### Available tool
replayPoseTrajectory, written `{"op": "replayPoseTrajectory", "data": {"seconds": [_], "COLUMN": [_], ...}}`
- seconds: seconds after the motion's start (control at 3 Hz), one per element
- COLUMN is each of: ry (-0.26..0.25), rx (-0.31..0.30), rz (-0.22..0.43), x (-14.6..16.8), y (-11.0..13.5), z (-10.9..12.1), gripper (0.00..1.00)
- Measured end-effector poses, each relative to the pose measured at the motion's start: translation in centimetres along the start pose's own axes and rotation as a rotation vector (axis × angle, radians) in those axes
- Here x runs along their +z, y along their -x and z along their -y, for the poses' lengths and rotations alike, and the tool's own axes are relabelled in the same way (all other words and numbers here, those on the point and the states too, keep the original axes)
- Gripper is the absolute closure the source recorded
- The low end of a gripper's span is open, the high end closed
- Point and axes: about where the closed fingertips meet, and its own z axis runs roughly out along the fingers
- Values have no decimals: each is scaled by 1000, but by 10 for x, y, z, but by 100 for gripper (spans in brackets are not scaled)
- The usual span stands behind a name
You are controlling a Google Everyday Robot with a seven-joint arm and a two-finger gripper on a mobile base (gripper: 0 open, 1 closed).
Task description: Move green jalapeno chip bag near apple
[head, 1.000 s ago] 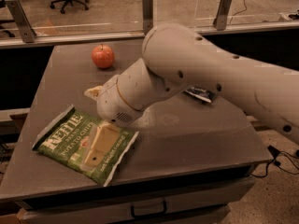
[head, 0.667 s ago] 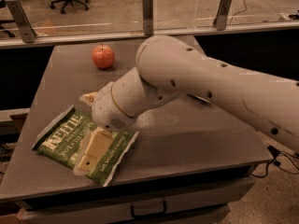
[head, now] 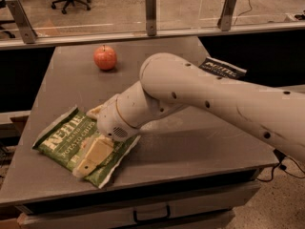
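The green jalapeno chip bag [head: 59, 140] lies flat at the table's front left corner, white lettering up. The red-orange apple [head: 105, 57] stands at the back left of the table, well apart from the bag. My gripper [head: 92, 135] is low over the right half of the bag. One cream finger [head: 94, 155] rests over the bag's lower right part and the other [head: 95, 110] shows at the bag's upper edge. The fingers stand apart, open around the bag. The wrist hides the bag's right end.
A dark navy chip bag [head: 223, 68] lies at the table's back right, partly behind my arm. The grey table [head: 200, 142] ends in a front edge just below the green bag. A glass barrier with metal posts [head: 150, 12] runs behind the table.
My arm has swung a little left and lower over the green bag, and the lower finger now lies further down the bag. The bag and apple have not moved.
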Motion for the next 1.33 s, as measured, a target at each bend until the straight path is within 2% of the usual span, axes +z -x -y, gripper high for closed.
{"op": "replayPoseTrajectory", "data": {"seconds": [0.33,1.0,1.33], "ry": [-1,-3,-3], "rx": [58,62,62], "rz": [1,3,3], "x": [2,-3,-4], "y": [-7,-2,-1], "z": [3,4,4], "gripper": [41,88,100]}}
